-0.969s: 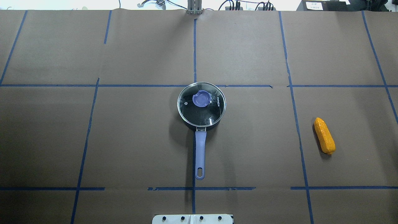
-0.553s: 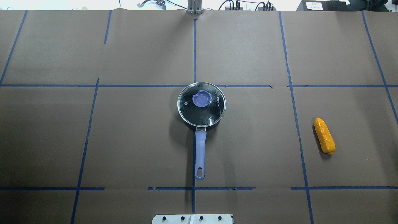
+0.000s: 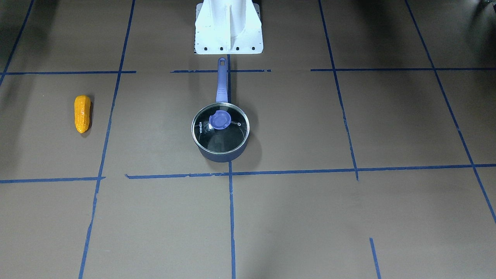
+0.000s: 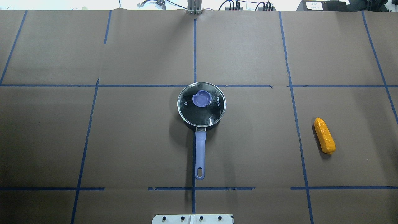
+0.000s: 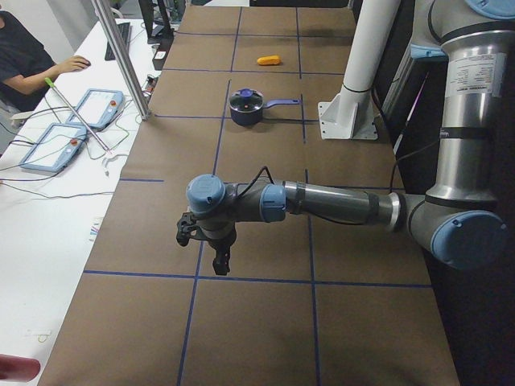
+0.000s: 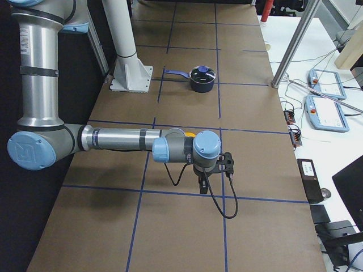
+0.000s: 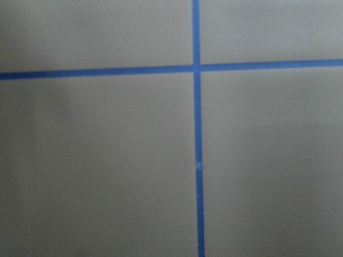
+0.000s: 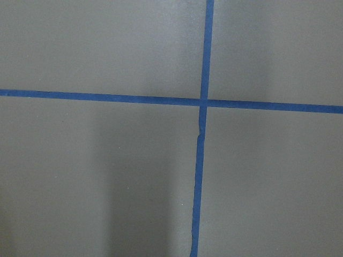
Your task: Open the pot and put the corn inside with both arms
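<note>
Nothing on the table (image 4: pixel 124 140) is shifting across the last second: the pot (image 3: pixel 221 156) is sitting at the middle with its glass lid (image 4: pixel 201 107) closed on it, and the corn (image 4: pixel 324 135) is lying well apart on the robot's right. The left gripper (image 5: pixel 217 259) and right gripper (image 6: pixel 203 185) are hovering far from both, showing only in side views, so their opening cannot be told. The task is only just beginning.
</note>
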Motion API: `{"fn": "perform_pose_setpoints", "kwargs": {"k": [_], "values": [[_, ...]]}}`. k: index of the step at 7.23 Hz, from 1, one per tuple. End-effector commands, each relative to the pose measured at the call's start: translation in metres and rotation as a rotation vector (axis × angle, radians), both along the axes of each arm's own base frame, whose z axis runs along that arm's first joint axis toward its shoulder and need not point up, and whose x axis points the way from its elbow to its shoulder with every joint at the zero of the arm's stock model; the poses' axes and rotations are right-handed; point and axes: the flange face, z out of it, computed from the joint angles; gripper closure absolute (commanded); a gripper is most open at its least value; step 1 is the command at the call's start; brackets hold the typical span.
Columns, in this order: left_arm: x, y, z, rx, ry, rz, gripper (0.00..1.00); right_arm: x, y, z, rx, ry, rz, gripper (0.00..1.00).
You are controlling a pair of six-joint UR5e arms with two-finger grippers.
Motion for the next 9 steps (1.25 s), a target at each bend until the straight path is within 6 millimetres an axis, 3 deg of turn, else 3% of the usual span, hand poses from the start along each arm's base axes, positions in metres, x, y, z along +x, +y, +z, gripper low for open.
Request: {"fn": "perform_pose_setpoints", "kwargs": {"k": [1, 3, 4, 6, 8, 9], "values": [[0.055, 0.004, -0.085, 0.002, 0.014, -0.043, 0.0, 0.0, 0.0, -0.001, 0.005, -0.001, -0.001, 0.0], [0.114, 0.024, -0.158, -0.033, 0.044, -0.072, 0.0, 0.0, -0.001, -0.003, 0.008, -0.001, -0.001, 0.0], [0.158, 0.024, -0.205, -0.063, 0.075, -0.092, 0.0, 0.0, -0.001, -0.002, 0.007, 0.0, -0.001, 0.0], [0.245, 0.025, -0.279, -0.115, 0.121, -0.067, 0.0, 0.0, -0.001, -0.002, 0.007, -0.001, -0.001, 0.0], [0.31, 0.023, -0.365, -0.108, 0.022, -0.06, 0.0, 0.0, -0.002, -0.003, 0.008, 0.0, -0.001, 0.0], [0.338, 0.024, -0.39, -0.108, 0.013, -0.042, 0.0, 0.0, -0.001, 0.0, 0.003, 0.002, 0.0, 0.0]]}}
